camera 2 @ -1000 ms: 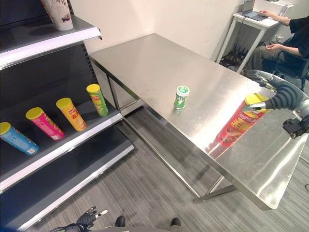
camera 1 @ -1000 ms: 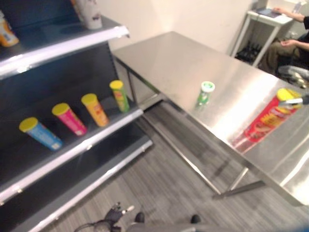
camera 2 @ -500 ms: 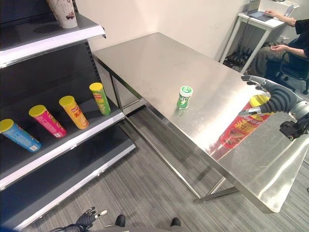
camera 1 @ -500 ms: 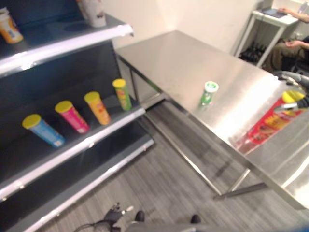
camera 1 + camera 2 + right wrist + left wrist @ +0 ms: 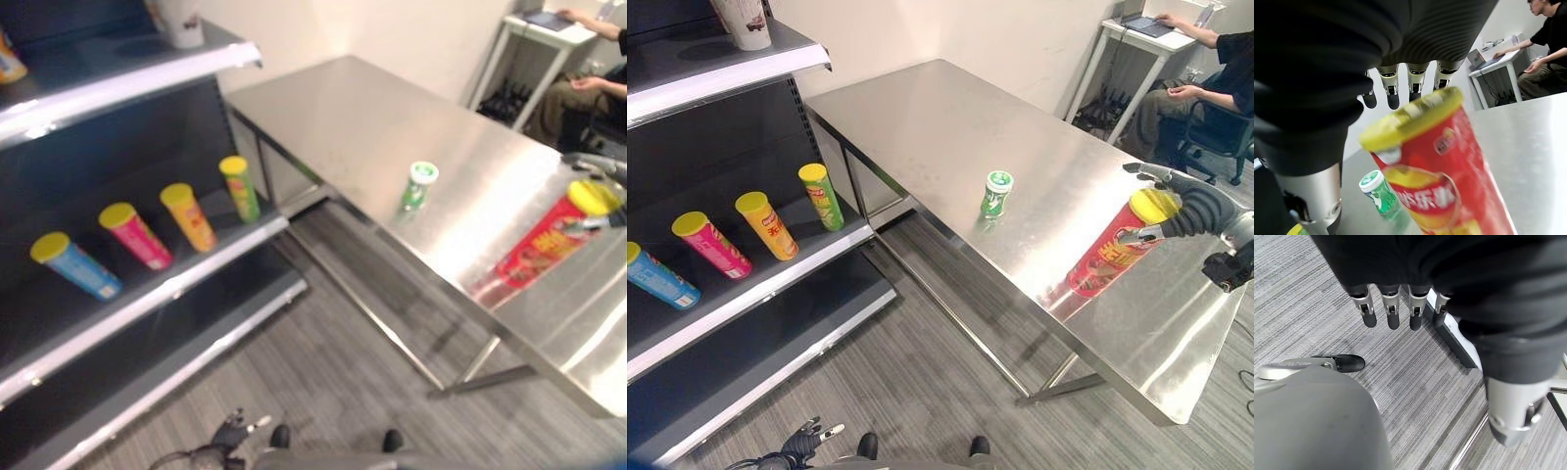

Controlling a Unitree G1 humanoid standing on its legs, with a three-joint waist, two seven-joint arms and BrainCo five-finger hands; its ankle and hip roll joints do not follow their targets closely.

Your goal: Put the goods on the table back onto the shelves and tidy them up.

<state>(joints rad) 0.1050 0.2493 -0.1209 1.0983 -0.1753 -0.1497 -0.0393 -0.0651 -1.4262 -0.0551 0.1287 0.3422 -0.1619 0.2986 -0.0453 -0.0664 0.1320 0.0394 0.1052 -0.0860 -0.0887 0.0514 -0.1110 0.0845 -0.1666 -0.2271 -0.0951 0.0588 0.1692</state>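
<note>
Right hand open, fingers spread around the yellow lid of the red chip can, not closed on it. Can stands near the right end of the steel table; small green bottle upright mid-table. Left hand hangs low over grey floor, fingers relaxed, empty. Four cans on the shelf.
</note>
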